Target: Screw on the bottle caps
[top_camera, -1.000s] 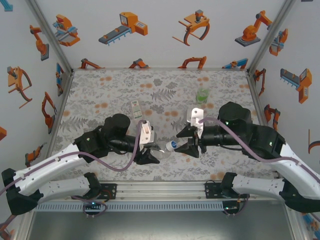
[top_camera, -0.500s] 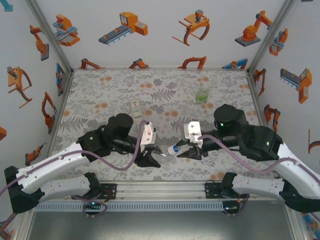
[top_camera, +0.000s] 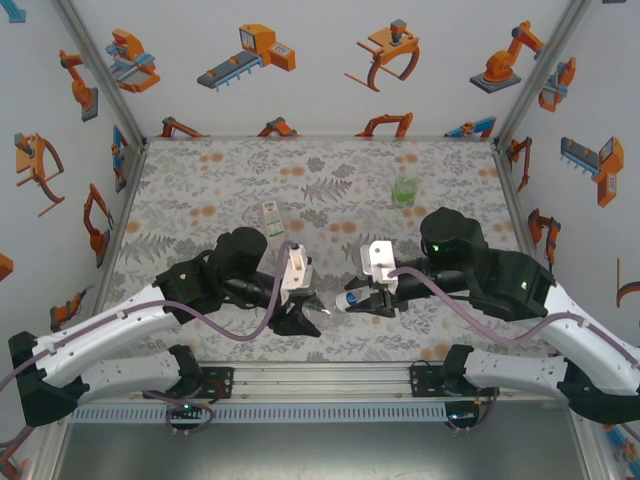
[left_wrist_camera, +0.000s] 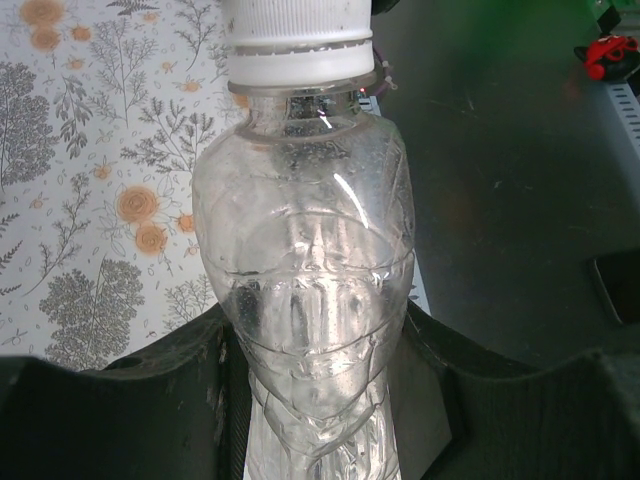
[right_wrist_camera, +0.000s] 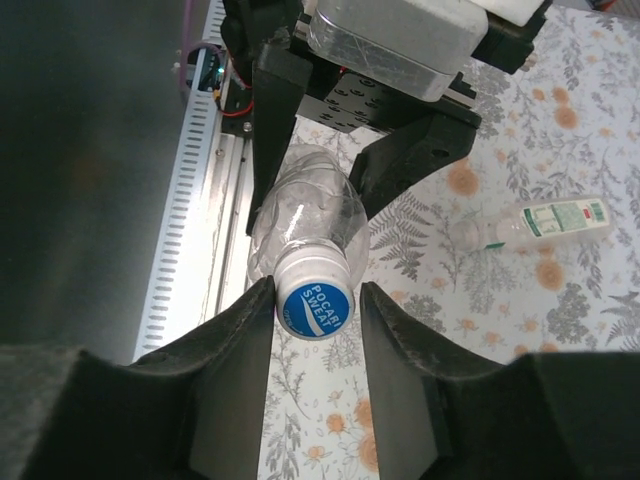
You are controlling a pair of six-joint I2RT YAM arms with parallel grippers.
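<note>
We find the plain bottle (left_wrist_camera: 305, 280) held level in the air, clamped around its body by the left claw (top_camera: 303, 318), whose fingers are closed tight on it. It is clear throughout, with fine droplets on its wall. Its cap (right_wrist_camera: 315, 303), white-sided with a blue printed top, sits on the neck. The right claw (top_camera: 366, 302) has narrowed onto that cap, with a finger against each side as far as we can tell.

Just nearer than the plain bottle runs the metal rail (right_wrist_camera: 195, 220) at the edge of the counter (top_camera: 220, 190); beyond the bottle the flowered surface lies broad. Beyond it to the left, a white-and-green labelled bottle (top_camera: 271, 217) lies on its side. Well beyond to the right, a green-labelled bottle (top_camera: 405, 188) stands upright.

The right wrist view gives the cap's lettering; the left wrist view gives its white skirt and collar ring.
</note>
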